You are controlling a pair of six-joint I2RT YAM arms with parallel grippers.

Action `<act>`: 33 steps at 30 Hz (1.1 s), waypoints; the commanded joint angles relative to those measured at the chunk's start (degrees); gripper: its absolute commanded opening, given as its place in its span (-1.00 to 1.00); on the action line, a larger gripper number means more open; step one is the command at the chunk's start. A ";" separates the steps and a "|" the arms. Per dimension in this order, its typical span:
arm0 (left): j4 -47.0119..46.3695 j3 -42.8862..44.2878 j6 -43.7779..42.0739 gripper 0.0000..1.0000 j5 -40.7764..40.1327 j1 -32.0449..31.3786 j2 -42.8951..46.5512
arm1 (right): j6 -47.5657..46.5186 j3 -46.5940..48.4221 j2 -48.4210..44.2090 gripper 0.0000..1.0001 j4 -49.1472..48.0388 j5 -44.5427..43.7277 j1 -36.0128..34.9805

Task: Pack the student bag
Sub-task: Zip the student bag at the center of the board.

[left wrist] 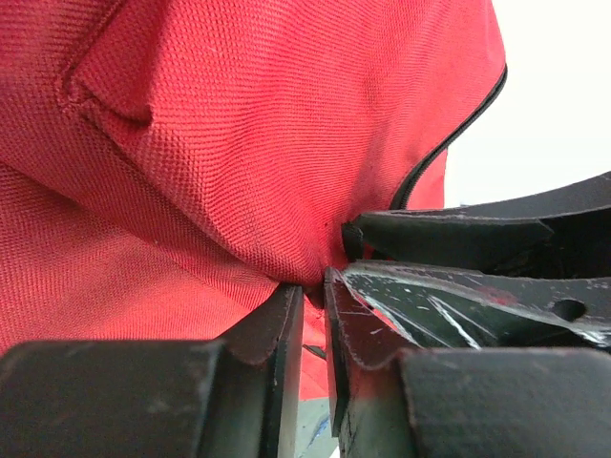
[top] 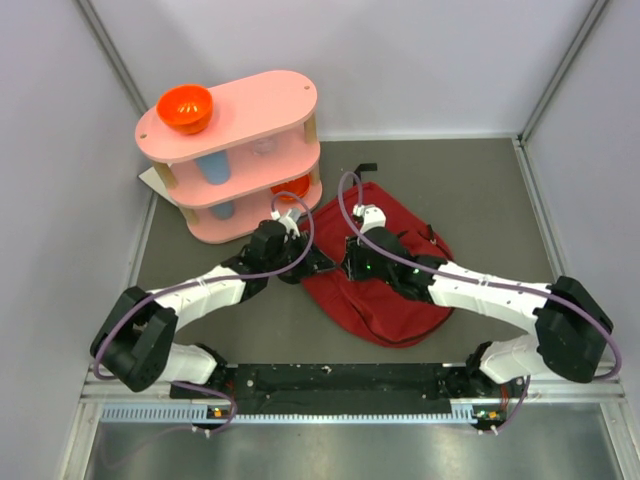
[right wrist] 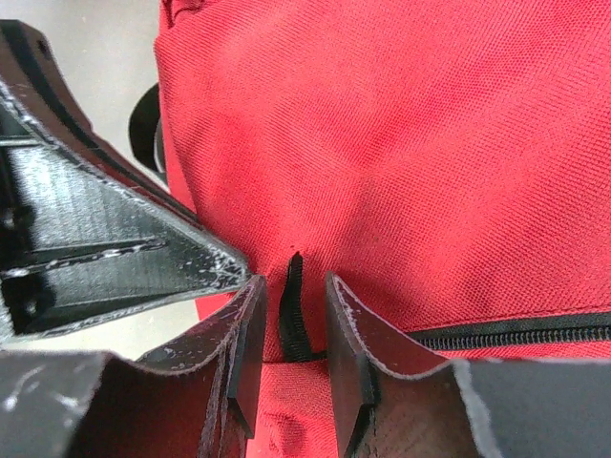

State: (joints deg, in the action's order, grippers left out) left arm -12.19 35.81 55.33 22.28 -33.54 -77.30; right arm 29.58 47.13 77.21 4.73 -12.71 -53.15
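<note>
Lying slumped on the grey surface just right of the pink shelf, the student bag has both hands at its left edge. The left hand is clenched on a fold of its red cloth. The right hand stands slightly parted, with a black zip tab between its fingers, not pinched.

The large dark red backpack is coarse woven cloth, matt, its black zip finely toothed. The right tool's black plastic fingers look matt, with scuffed, pale-scratched edges. The orange bowl is smooth plastic.
</note>
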 commanded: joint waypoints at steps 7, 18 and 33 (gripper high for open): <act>-1.44 1.81 -1.45 -0.81 -1.01 -0.12 2.50 | -1.19 5.34 5.93 -0.49 1.77 -3.99 -0.82; -1.00 1.28 -2.77 -1.00 -1.19 -0.12 2.94 | -0.23 4.72 3.83 -1.00 3.79 -8.28 -1.00; 5.59 -4.61 -10.77 -1.00 -4.01 0.14 9.62 | 0.39 1.47 -1.36 -1.00 0.81 -8.47 6.29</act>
State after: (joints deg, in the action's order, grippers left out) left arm -7.94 33.32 47.40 18.52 -33.69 -70.17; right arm 29.82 49.47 78.30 7.66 -19.31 -49.78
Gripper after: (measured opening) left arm 0.009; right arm 0.006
